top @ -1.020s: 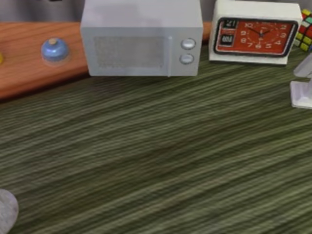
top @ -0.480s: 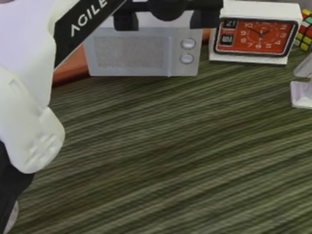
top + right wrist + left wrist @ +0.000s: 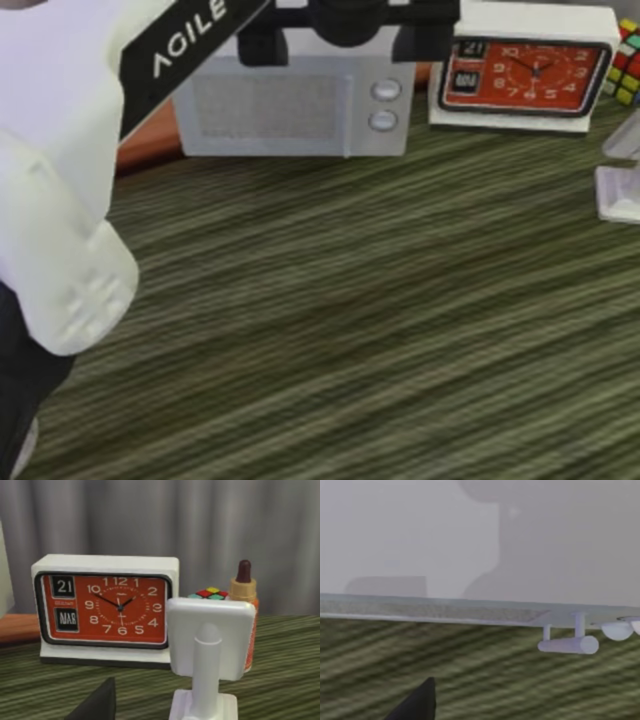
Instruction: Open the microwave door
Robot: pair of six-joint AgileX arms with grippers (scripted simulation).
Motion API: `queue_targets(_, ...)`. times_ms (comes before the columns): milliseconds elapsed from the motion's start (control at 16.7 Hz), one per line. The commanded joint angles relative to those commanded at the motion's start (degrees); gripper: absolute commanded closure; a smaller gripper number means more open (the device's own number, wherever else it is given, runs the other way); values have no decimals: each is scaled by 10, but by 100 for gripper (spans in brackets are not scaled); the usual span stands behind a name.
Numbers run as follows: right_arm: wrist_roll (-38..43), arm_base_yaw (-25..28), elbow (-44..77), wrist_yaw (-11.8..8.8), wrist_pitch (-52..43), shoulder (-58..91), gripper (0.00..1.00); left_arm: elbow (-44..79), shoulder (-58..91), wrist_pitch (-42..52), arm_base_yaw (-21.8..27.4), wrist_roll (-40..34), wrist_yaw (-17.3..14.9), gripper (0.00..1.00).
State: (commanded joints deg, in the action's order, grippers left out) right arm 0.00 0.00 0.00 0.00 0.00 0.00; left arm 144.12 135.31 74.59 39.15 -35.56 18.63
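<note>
The light-grey microwave (image 3: 290, 110) stands at the back of the table, its door (image 3: 265, 105) flush with the front and shut. A thin vertical handle (image 3: 348, 110) runs along the door's right edge, beside two silver knobs (image 3: 384, 105). My left arm reaches in from the left, and its gripper (image 3: 343, 42) hangs above the microwave's top, open and holding nothing. The left wrist view looks down on the microwave's top (image 3: 470, 555), the handle (image 3: 568, 645), a knob (image 3: 617, 630) and one black fingertip (image 3: 422, 702). My right gripper, out of the top view, shows one fingertip (image 3: 100, 702).
A white box with a red clock face (image 3: 525, 70) stands right of the microwave. A colour cube (image 3: 625, 60) and a white stand (image 3: 620, 190) sit at the far right. The stand (image 3: 210, 645) and a bottle (image 3: 243, 587) are before my right gripper. A wooden board (image 3: 150, 140) lies under my left arm.
My left arm has swung into the top view from the left and now reaches over the microwave, hiding the board and the blue bell. The door has not moved.
</note>
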Motion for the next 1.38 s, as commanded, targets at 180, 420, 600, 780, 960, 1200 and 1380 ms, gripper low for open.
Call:
queue_targets(180, 0, 0, 0, 0, 0, 0, 0, -30, 16, -51, -10, 11, -5, 0)
queue_targets(420, 0, 0, 0, 0, 0, 0, 0, -73, 39, -122, -25, 25, -11, 0)
queue_targets(600, 0, 0, 0, 0, 0, 0, 0, -77, 41, -128, -26, 26, -12, 0)
queue_targets(780, 0, 0, 0, 0, 0, 0, 0, -77, 41, -128, -26, 26, -12, 15)
queue_targets(960, 0, 0, 0, 0, 0, 0, 0, -77, 41, -128, -26, 26, -12, 38)
queue_targets(1200, 0, 0, 0, 0, 0, 0, 0, -77, 41, -128, -26, 26, -12, 68)
queue_targets(1380, 0, 0, 0, 0, 0, 0, 0, -77, 41, -128, -26, 26, -12, 90)
